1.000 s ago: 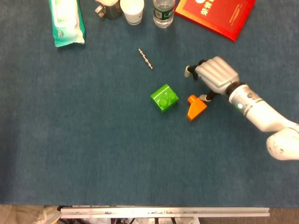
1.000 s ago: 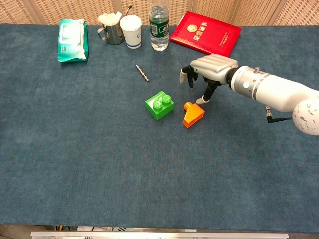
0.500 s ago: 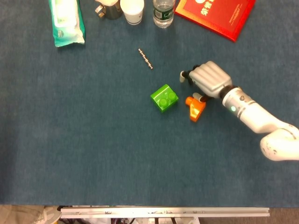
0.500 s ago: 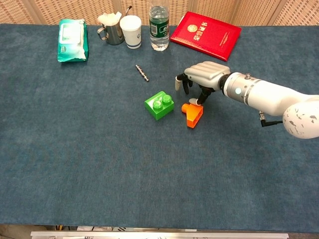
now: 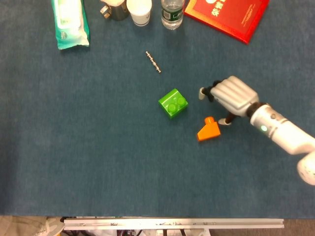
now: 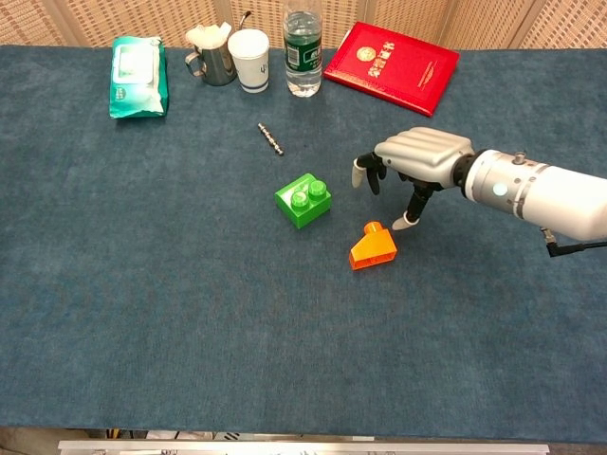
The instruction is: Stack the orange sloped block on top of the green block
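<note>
A dark blue cloth-covered table (image 5: 88, 162) seen from above. Near its middle sits a green block (image 5: 173, 103) with two round studs on top. Toward the right edge and slightly nearer the front edge lies an orange sloped block (image 5: 208, 130), apart from the green one. The right hand (image 5: 231, 96), silver with dark fingers, reaches in from the right edge; its fingers are curled downward with nothing in them, one fingertip just beside the orange block. Along the back edge, from left to right: a green wipes packet (image 5: 70, 20), a metal cup (image 5: 113, 9), a white paper cup (image 5: 140, 11), a water bottle (image 5: 172, 13), a red booklet (image 5: 227, 14). A small metal rod (image 5: 153, 62) lies behind the green block.
</note>
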